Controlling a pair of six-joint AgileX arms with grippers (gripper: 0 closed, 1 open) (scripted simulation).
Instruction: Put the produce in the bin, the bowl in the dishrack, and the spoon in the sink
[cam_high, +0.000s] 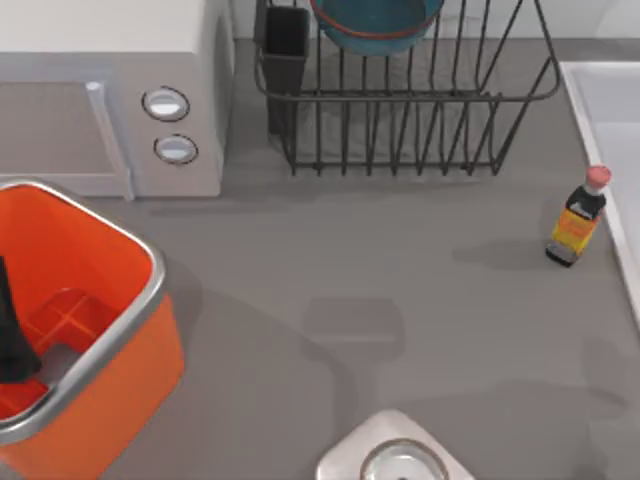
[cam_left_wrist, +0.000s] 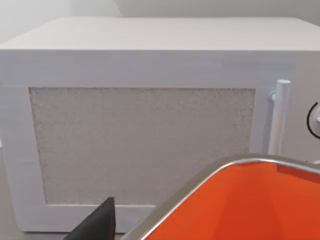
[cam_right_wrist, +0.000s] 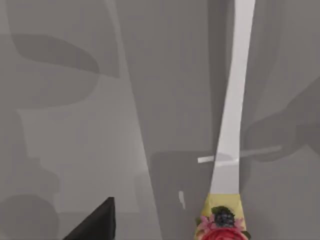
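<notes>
The left gripper (cam_high: 12, 335) hangs inside the bin (cam_high: 150, 290), low over its ribbed orange floor; whether its fingers are spread or pressed together cannot be told. Just beyond the bin's silver rim, facing that gripper, stands a white microwave (cam_left_wrist: 150, 125) with a speckled door and 2 round knobs.

The right arm's wrist camera looks down on the spoon (cam_right_wrist: 232, 120), whose long pale handle and flowered end run out from under it; the spoon lies on the counter below the right gripper, not yet held. A dark finger (cam_right_wrist: 97, 222) shows at that view's edge.

Farther off, the bowl (cam_high: 378, 22) already sits among the tines of the dishrack (cam_high: 420, 110). A small sauce bottle (cam_high: 577, 216) stands beside the sink (cam_high: 600, 100).

Judging from this, the spoon is the step in hand. The risk is that, once lifted, it slips from a loose hold and lands on the grey counter (cam_high: 350, 280), or that the arm's sweep toward the sink knocks the bottle over.
</notes>
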